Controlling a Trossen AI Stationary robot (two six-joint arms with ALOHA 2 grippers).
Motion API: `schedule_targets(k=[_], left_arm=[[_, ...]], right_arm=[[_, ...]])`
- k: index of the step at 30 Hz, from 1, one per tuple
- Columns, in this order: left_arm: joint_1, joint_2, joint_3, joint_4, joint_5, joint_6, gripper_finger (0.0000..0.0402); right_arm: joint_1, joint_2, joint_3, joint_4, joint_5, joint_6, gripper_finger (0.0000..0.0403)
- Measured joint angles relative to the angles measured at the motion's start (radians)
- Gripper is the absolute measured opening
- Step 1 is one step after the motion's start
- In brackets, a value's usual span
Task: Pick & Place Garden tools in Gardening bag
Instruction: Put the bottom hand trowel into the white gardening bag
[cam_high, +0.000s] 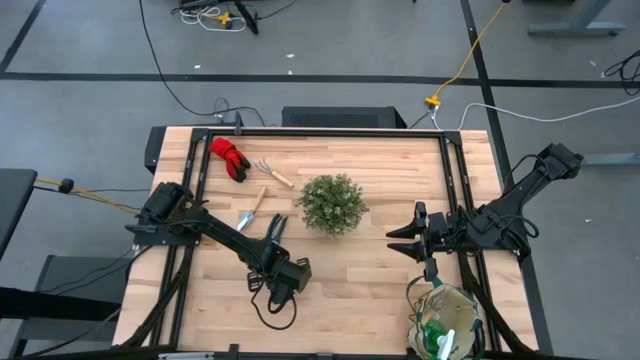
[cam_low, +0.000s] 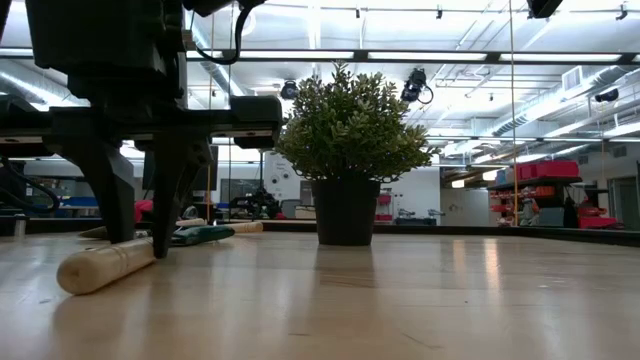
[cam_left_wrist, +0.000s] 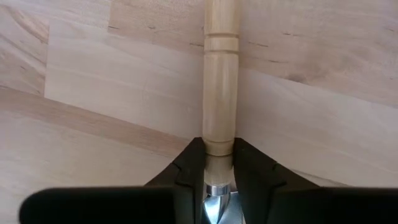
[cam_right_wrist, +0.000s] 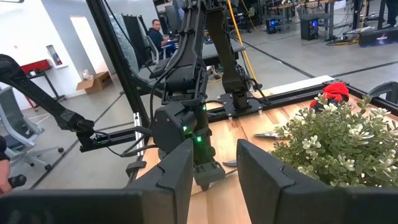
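1. Left gripper (cam_left_wrist: 219, 163): down at the butcher-block wooden table (cam_high: 370, 285), near its front left; both dark fingers (cam_left_wrist: 186, 171) pressed against the sides of a pale turned-wood tool handle (cam_left_wrist: 221, 81), clamped near its metal collar. In the low view the handle (cam_low: 105, 265) lies flat on the table.
2. Right gripper (cam_right_wrist: 214, 165): hovers over the table's right side, just beyond the bag; fingers parted with a moderate gap, nothing between them.
3. Rounded beige canvas gardening bag with dark green trim (cam_high: 445, 320): front right corner of the table; a green and a white item show inside.
4. Red gloves (cam_high: 229, 156): far left part of the table.
5. Small wooden-handled metal rake (cam_high: 272, 173): just right of the gloves.
6. Wooden-handled metal trowel (cam_high: 250, 210): left of the plant, near the left arm.
7. Dark-handled pruning shears (cam_high: 276, 228): beside the trowel, close to the left arm.
8. Round bushy green plant in a dark pot (cam_high: 332, 204): table centre, upright.
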Motion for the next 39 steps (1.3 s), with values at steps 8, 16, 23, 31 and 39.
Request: schedule_targets(k=[8, 16, 23, 31, 39], left_arm=[[0.0, -0.015, 0.0, -0.006, -0.004, -0.029, 0.0076], [-0.003, -0.042, 0.016, -0.063, 0.0, -0.105, 0.0071], [-0.005, -0.043, 0.114, -0.1, 0.0, -0.118, 0.0068], [0.028, -0.044, 0.257, -0.129, 0.002, -0.143, 0.0069], [0.07, -0.044, 0.378, -0.137, 0.002, -0.214, 0.007]], right_arm=[[0.0, 0.0, 0.0, 0.0, 0.0, 0.0, 0.0123], [0.0, 0.0, 0.0, 0.0, 0.0, 0.0, 0.0123], [0.0, 0.0, 0.0, 0.002, 0.0, -0.002, 0.0123], [0.0, 0.0, 0.0, 0.034, 0.001, -0.069, 0.0123], [0.0, 0.0, 0.0, 0.105, 0.003, -0.146, 0.0123]])
